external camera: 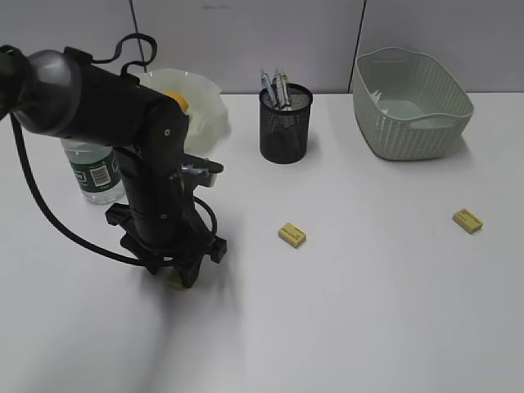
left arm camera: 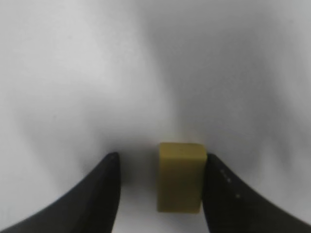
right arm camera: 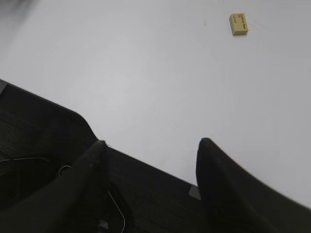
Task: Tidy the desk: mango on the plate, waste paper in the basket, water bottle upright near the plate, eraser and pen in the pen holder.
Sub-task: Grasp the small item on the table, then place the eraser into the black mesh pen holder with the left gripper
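Note:
A yellow eraser (left arm camera: pixel 180 177) lies on the white desk (left arm camera: pixel 146 73) between the jaws of my left gripper (left arm camera: pixel 163 158). The right finger (left arm camera: pixel 228 194) touches its side, while the left finger (left arm camera: pixel 99 194) stands apart from it, so the gripper is open. In the exterior view the left gripper (external camera: pixel 182 274) points down over that eraser (external camera: pixel 175 283). The mango (external camera: pixel 178 101) sits on the plate (external camera: pixel 209 106). The water bottle (external camera: pixel 94 172) stands upright beside it. Pens (external camera: pixel 274 86) stick out of the pen holder (external camera: pixel 286 127). My right gripper (right arm camera: pixel 152 141) is open and empty. I cannot make out the waste paper.
Two more yellow erasers lie loose, one (external camera: pixel 292 236) mid-desk and one (external camera: pixel 467 220) at the right; the right wrist view shows one eraser (right arm camera: pixel 238 24) far off. The basket (external camera: pixel 412 102) stands at the back right. My right gripper hangs over the desk's near edge (right arm camera: pixel 146 162).

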You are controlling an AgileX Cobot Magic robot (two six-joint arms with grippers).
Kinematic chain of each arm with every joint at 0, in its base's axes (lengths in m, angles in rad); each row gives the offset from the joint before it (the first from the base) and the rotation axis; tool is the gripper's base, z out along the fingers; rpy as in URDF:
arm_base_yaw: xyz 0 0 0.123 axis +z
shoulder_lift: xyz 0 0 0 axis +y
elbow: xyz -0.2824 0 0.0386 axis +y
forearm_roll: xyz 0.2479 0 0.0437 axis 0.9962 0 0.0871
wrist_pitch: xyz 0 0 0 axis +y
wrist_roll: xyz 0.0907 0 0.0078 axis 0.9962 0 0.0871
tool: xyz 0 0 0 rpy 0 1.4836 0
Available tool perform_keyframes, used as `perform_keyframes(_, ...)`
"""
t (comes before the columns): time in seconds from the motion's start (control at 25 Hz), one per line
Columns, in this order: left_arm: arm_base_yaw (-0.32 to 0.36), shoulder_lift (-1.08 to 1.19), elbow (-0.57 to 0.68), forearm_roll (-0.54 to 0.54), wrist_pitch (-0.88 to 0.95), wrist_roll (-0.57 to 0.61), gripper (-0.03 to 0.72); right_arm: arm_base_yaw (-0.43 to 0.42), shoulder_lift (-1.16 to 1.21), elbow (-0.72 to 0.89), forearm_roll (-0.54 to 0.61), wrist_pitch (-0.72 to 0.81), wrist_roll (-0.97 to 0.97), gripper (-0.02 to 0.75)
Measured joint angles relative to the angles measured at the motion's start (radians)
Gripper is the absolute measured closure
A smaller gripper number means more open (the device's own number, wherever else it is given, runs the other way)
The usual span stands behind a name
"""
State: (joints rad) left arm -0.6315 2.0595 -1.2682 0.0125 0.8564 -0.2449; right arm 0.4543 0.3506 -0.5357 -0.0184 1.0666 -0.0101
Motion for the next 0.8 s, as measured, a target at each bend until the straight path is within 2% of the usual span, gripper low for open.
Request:
perform_keyframes(0.24, 0.000, 0.000, 0.000, 0.000, 0.000, 0.001, 0.489, 0.000, 0.000, 0.000, 0.000, 0.000, 0.000, 0.279)
perform_keyframes(0.68, 0.000, -0.027, -0.001, -0.001, 0.043, 0.002, 0.488, 0.000, 0.000, 0.000, 0.000, 0.000, 0.000, 0.279)
perform_keyframes(0.8, 0.000, -0.072, -0.053, 0.000, 0.091, 0.003, 0.488, 0.000, 0.000, 0.000, 0.000, 0.000, 0.000, 0.279)
